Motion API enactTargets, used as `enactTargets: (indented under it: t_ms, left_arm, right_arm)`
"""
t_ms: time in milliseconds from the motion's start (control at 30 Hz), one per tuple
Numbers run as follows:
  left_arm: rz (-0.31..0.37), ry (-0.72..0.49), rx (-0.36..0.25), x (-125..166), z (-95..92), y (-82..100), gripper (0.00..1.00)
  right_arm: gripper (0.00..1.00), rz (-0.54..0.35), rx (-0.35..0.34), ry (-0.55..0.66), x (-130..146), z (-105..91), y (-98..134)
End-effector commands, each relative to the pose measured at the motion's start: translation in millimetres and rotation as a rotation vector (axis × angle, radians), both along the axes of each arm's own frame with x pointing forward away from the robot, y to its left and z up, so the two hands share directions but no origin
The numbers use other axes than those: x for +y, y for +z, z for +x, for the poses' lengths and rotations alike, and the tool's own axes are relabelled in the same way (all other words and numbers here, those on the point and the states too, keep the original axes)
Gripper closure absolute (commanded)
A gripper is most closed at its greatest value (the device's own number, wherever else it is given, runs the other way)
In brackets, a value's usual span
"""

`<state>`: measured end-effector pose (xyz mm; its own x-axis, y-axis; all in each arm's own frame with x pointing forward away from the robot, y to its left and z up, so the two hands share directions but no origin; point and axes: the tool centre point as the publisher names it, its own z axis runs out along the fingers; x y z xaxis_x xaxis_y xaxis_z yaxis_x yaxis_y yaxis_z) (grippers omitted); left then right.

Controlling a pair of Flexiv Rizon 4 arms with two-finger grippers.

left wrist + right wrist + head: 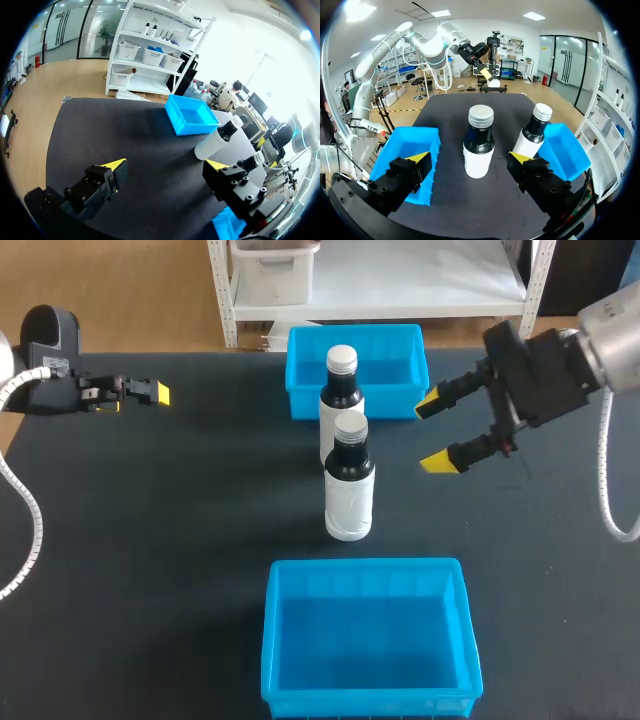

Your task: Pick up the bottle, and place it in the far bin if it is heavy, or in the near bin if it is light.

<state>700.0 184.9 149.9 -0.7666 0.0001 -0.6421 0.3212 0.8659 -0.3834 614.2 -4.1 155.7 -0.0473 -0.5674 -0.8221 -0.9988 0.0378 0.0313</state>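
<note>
Bright overhead lighting, white window glare, faint shadows

A black matte table point(150, 540) spans the view.

Blue bins point(300, 402), black white-labelled bottles point(349, 495), black table point(150, 540).

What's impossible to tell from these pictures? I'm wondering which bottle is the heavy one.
- Weight: no view shows it for the near bottle or the far bottle; their white bodies hide the contents.
- Far bottle's base: head view, hidden behind the near bottle.
- Near bin: left wrist view, mostly hidden behind a finger of the left gripper.
</note>
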Motion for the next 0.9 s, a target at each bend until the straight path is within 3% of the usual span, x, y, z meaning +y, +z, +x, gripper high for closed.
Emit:
enactTargets:
  t_ms: [33,467,900]
  left_arm:
    - [0.0,0.0,0.0,0.0,0.0,0.0,0.0]
    - [0.0,0.0,0.0,0.0,0.0,0.0,0.0]
    - [0.0,0.0,0.0,0.0,0.0,0.0,0.0]
  right_arm:
    - [0.0,0.014,0.013,0.019,13.1,9.5,-6.2]
    - [0.0,0.046,0.035,0.033,48.6,0.4,-15.5]
    - [0.0,0.043,0.056,0.023,67.7,9.3,-28.9]
